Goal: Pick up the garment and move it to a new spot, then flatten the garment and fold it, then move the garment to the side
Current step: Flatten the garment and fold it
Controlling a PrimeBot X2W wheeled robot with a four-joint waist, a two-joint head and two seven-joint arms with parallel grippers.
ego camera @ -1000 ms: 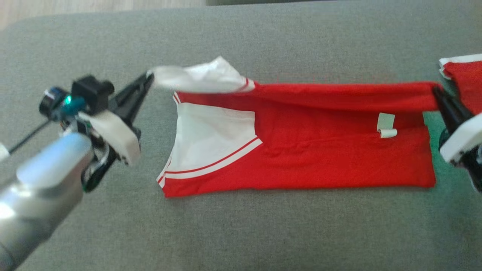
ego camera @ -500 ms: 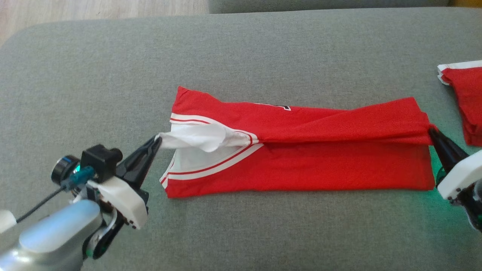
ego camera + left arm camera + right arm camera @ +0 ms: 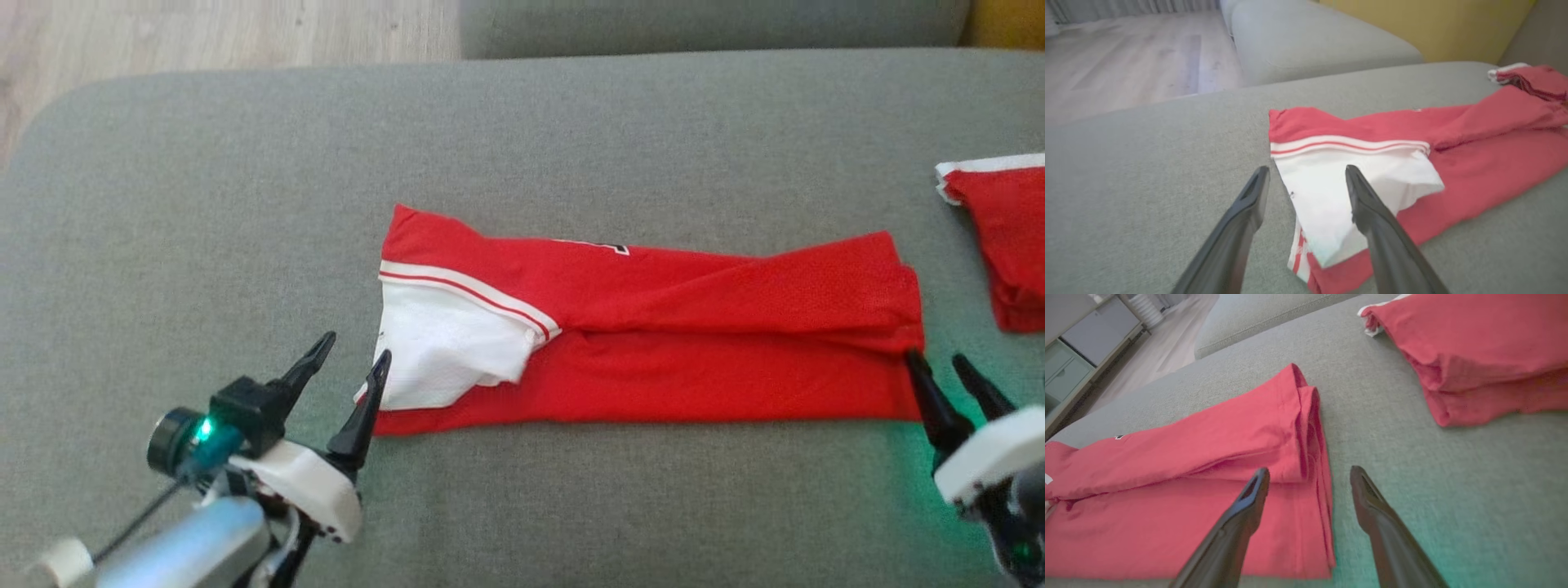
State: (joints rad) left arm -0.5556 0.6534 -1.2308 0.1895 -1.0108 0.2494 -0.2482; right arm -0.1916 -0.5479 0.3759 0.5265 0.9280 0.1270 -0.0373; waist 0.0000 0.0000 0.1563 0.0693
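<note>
**Folded strip lying crosswise, one gripper at each short end**

Finding the garment (image 3: 694, 327) lying on the grey sofa cushion (image 3: 571, 147), already folded into a long red strip, with the long axis running left to right across the head view. Seeing the left gripper (image 3: 355, 346) standing with fingers spread apart, holding nothing, just beside the white sleeve part (image 3: 441, 351) at the left short end. In the left wrist view, one finger reaching over the white cloth, the other over bare cushion. Seeing the right gripper (image 3: 935, 357) likewise spread and empty, its tips at the near corner of the right short end.

Judging the next fold as bringing one short end over to the other, along the long axis, so needing a grasp at an end and not at a long side. Judging both arms as equally near, each to its own end. Noting another folded red garment (image 3: 1004, 245) lying apart to the right, so taking care there when moving the strip aside.
</note>
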